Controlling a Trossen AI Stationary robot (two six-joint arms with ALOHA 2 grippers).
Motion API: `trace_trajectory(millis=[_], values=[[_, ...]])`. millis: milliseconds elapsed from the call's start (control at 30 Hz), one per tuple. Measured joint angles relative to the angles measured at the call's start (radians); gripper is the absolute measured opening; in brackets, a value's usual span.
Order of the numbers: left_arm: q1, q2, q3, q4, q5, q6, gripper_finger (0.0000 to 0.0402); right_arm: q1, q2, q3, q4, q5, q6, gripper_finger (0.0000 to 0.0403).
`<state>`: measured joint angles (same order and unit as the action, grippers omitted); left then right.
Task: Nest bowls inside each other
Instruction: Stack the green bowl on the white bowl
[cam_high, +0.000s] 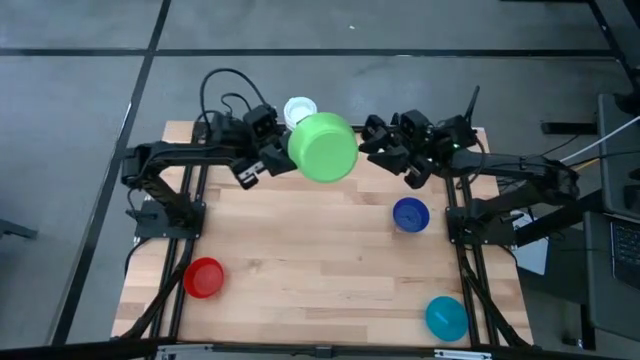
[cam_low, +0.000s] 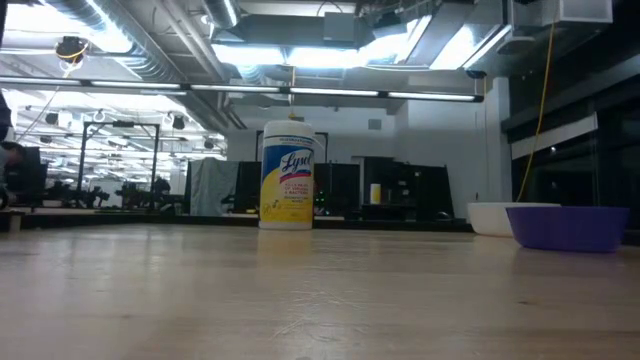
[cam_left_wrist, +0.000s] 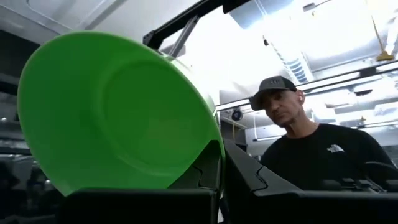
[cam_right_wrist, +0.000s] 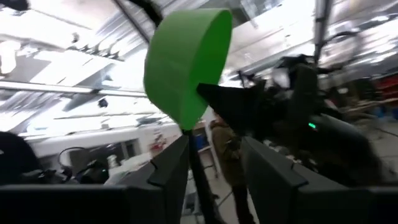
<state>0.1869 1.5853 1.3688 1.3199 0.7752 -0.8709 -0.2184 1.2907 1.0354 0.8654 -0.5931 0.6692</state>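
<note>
The green bowl (cam_high: 322, 148) is up in the air over the table's far middle, tipped on edge, with my left gripper (cam_high: 283, 158) shut on it from the left. Its hollow side faces the left wrist camera (cam_left_wrist: 118, 112). My right gripper (cam_high: 372, 140) stands open just right of the bowl (cam_right_wrist: 183, 62), fingers apart (cam_right_wrist: 214, 162). The dark blue bowl (cam_high: 410, 214), red bowl (cam_high: 204, 278) and teal bowl (cam_high: 446, 316) rest upright on the table. In the low view a white bowl (cam_low: 490, 217) sits behind the blue bowl (cam_low: 568, 227). My left gripper holds the green bowl by its rim (cam_left_wrist: 214, 158), one finger inside the hollow and one outside on the wall. The fingers slant upward from the table's left. The bowl is lifted clear, tilted on edge above the fingers. My right gripper: I cannot tell whether one fingertip (cam_right_wrist: 181, 142) touches the bowl's lower edge (cam_right_wrist: 186, 121).
A white canister (cam_high: 300, 108) with a yellow label (cam_low: 287, 180) stands at the table's far edge, right behind the green bowl. A person (cam_left_wrist: 311, 143) is beyond the table. Bare wood (cam_high: 310, 260) lies across the table's middle and near side.
</note>
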Motion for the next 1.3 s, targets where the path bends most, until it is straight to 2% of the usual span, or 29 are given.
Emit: trace_trajectory(millis=[233, 433, 733, 933, 1100, 1300], values=[[-0.010, 0.090, 0.116, 0.001, 0.030, -0.008, 0.0001, 0.000, 0.135, 0.194, -0.002, -0.125, 0.017, 0.0131], [-0.012, 0.115, 0.167, 0.001, 0.067, -0.034, 0.0001, 0.000, 0.179, 0.295, -0.002, -0.203, 0.030, 0.0133], [0.034, 0.115, 0.168, 0.051, 0.092, -0.106, 0.0001, -0.006, 0.176, 0.306, -0.021, -0.294, 0.058, 0.0159], [0.070, 0.074, 0.168, 0.064, 0.107, -0.150, 0.0002, -0.053, 0.174, 0.306, -0.028, -0.343, 0.067, 0.0170], [0.093, 0.042, 0.168, 0.042, 0.128, -0.171, 0.0002, -0.089, 0.174, 0.306, -0.024, -0.342, 0.102, 0.0176], [0.089, 0.062, 0.168, 0.010, 0.133, -0.142, 0.0002, -0.073, 0.174, 0.306, -0.005, -0.306, 0.088, 0.0170]])
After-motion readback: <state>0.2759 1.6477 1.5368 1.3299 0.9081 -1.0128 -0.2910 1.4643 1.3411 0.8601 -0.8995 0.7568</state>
